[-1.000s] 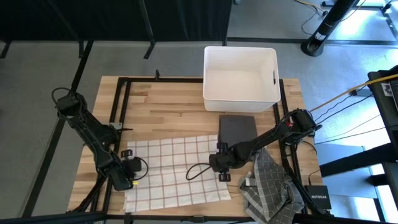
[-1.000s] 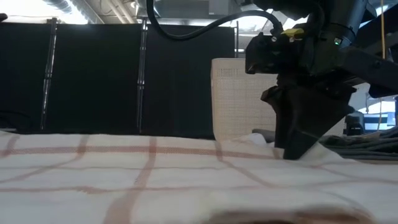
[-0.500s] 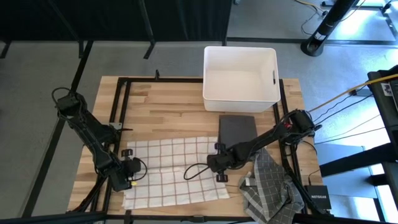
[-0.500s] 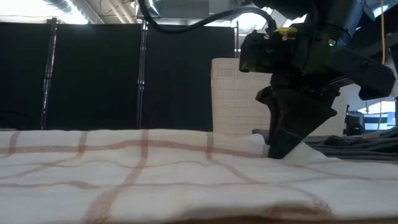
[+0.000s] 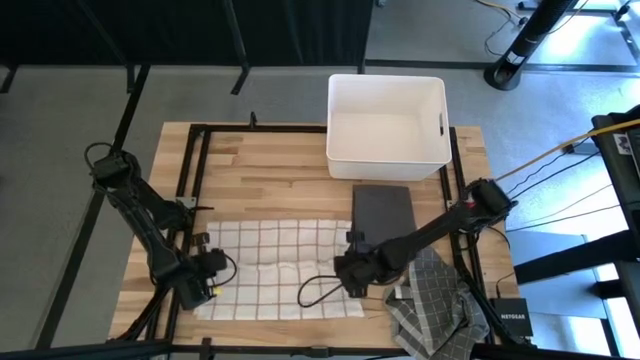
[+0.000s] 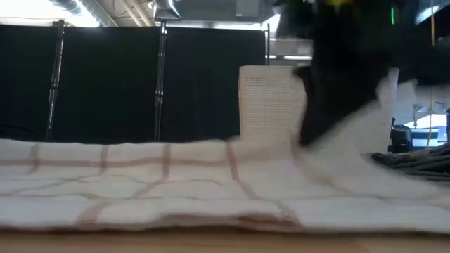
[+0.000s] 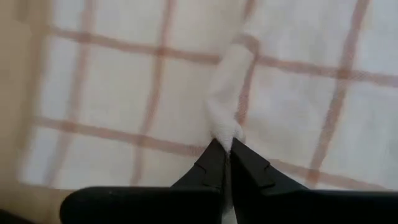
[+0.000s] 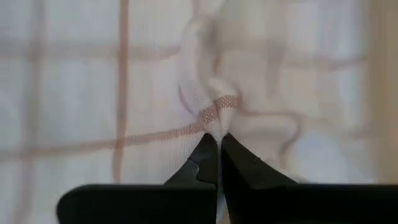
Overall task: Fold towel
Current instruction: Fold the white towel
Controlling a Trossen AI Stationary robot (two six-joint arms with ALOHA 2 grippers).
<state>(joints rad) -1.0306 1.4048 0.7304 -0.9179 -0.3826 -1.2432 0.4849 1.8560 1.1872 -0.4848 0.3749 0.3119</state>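
Left claw is pinching the towel at its left end; right claw is clamping the right end. Towel is lying with its long axis left-right across the desk, spanning both claws, near edge doubled.

I am operating in a lab: the butcher-block wooden table stands on grey concrete floor. Black curtain panels and trailing cables surround it.

Wooden table: checked towel, white bin, dark folded cloth, grey cloth heap.
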